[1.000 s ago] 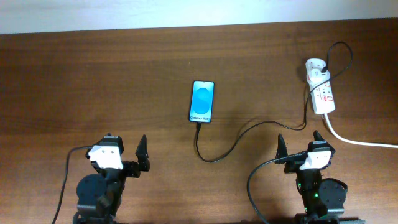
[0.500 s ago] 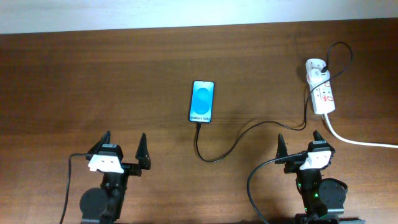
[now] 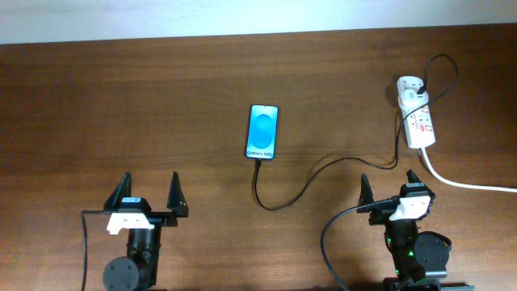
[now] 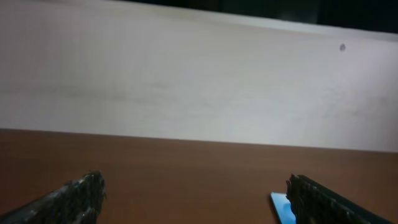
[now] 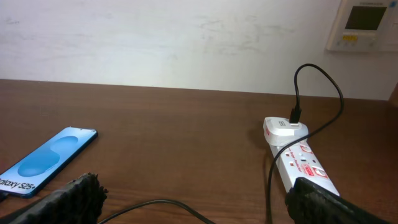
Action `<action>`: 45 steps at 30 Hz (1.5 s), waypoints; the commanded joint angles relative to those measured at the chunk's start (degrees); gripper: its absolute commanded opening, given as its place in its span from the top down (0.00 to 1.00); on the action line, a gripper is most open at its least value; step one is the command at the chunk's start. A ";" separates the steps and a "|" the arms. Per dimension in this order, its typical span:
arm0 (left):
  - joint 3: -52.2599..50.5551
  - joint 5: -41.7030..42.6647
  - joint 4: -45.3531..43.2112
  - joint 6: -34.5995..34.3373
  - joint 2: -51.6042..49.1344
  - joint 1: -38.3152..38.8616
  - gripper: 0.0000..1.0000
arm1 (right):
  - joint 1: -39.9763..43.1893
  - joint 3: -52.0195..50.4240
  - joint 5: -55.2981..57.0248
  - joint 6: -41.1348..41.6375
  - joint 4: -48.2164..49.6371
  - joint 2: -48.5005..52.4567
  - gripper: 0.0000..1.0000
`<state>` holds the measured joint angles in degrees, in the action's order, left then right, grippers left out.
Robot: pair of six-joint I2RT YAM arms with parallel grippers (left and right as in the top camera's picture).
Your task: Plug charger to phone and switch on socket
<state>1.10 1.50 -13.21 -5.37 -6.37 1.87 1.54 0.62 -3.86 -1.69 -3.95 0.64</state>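
The phone point(image 3: 262, 132) lies flat mid-table, blue screen up; it also shows in the right wrist view point(image 5: 46, 162) and as a blue corner in the left wrist view point(image 4: 280, 206). The charger cable point(image 3: 307, 184) runs from the phone's near end in a loop to the socket point(image 3: 418, 117) at the right; its tip sits at the phone's bottom edge. The cable point(image 5: 174, 208) and socket point(image 5: 301, 163) show in the right wrist view. My left gripper point(image 3: 149, 194) is open and empty near the front left. My right gripper point(image 3: 388, 187) is open and empty below the socket.
A thick white cord point(image 3: 468, 183) leaves the socket toward the right edge. A pale wall point(image 5: 186, 37) backs the table, with a white panel point(image 5: 364, 25) at right. My arms' own black wires trail at the front edge.
My left arm has turned, its gripper now pointing straight at the far wall. The right arm, phone and cable have not moved.
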 commanded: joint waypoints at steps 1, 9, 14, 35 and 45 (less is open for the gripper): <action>-0.59 -0.42 -0.37 0.76 2.10 -1.95 0.01 | -0.52 -0.31 0.48 0.22 -0.37 -0.46 0.02; -0.59 -2.75 6.95 0.74 6.10 -2.05 0.01 | -0.52 -0.31 0.48 0.22 -0.37 -0.46 0.02; -0.59 -3.06 12.41 0.76 6.10 -2.05 0.01 | -0.52 -0.31 0.48 0.22 -0.37 -0.46 0.02; -0.59 -2.54 18.14 7.02 6.08 -2.03 0.01 | -0.52 -0.31 0.48 0.22 -0.37 -0.46 0.02; -0.59 -1.86 18.16 3.65 6.08 -2.03 0.01 | -0.52 -0.31 0.48 0.22 -0.37 -0.46 0.01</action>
<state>0.82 -1.45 4.71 -1.13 -0.73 0.19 1.54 0.62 -3.86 -1.72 -3.95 0.62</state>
